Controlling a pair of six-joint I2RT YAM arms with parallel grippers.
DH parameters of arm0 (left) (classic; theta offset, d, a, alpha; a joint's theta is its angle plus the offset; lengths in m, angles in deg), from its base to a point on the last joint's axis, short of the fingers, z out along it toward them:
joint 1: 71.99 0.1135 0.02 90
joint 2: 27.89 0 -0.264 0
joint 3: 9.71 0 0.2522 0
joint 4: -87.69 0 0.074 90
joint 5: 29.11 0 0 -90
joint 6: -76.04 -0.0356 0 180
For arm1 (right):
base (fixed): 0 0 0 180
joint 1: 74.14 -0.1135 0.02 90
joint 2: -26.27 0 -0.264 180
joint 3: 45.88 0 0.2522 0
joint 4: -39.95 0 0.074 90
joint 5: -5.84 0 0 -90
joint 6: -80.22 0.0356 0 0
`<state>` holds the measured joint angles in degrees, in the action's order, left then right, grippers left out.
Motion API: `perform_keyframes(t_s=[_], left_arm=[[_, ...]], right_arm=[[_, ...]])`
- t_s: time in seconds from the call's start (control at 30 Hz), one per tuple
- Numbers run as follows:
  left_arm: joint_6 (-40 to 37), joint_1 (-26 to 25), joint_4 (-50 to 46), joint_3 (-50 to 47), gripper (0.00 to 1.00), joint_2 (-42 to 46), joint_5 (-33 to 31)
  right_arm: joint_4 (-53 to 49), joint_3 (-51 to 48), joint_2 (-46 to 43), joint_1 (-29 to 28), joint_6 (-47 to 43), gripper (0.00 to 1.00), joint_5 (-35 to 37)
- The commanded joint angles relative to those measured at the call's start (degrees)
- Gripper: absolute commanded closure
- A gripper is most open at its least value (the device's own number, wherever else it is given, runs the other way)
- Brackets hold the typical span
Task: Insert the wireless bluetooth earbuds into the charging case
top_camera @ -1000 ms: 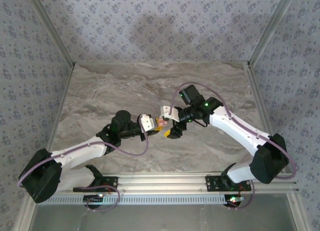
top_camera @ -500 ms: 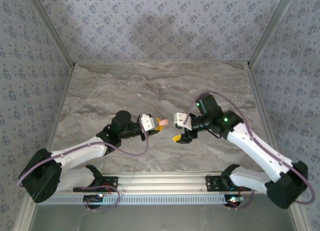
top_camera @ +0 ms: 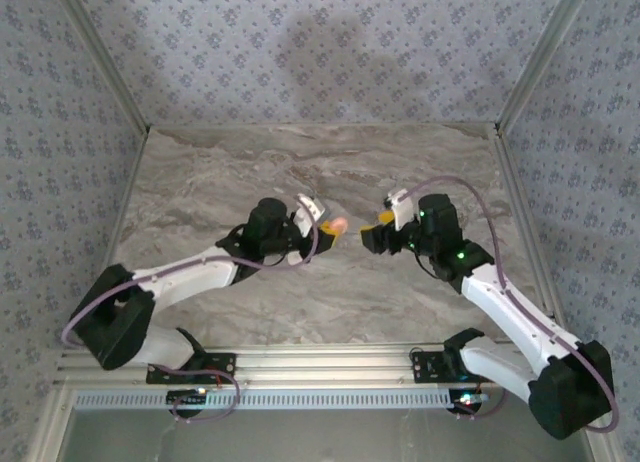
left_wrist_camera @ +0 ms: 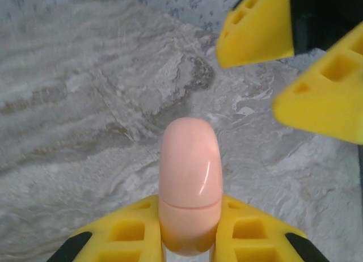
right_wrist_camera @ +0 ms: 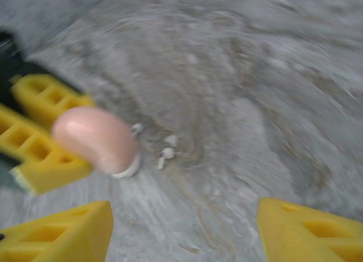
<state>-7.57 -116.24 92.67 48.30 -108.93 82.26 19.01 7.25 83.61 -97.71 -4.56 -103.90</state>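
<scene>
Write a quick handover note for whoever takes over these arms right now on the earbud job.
Left gripper: jaws shut on the pinkish charging case, apparently lifted off the table; its lid seam looks closed.
Right gripper: jaws open, empty, facing the case.
Earbuds: small white pieces on the table near the case; too blurred to count.
Done: case in hand.
Left: open the case, pick up each earbud, seat both.
</scene>
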Motion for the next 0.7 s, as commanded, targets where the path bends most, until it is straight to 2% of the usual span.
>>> perform_keyframes(t_s=[0.0, 0.17, 0.37, 0.67], left_arm=[[13.2, 0.1, -6.2, 6.9, 0.83, -4.6, -0.9], [24.4, 0.1, -11.8, 16.7, 0.84, -13.5, 2.7], [38.9, -0.4, -13.4, 26.4, 0.85, -24.4, 6.6], [49.3, -2.4, -16.0, 37.7, 0.84, -38.8, 9.8]], right_arm=[[-1.1, 1.0, 0.7, 4.3, 15.7, 0.33, 6.7], [-2.0, -1.4, -2.8, 7.7, 20.4, 0.35, 13.6], [-1.3, -4.7, -6.2, 9.7, 23.4, 0.35, 16.8], [-2.4, -7.1, -9.1, 10.8, 25.0, 0.35, 18.0]])
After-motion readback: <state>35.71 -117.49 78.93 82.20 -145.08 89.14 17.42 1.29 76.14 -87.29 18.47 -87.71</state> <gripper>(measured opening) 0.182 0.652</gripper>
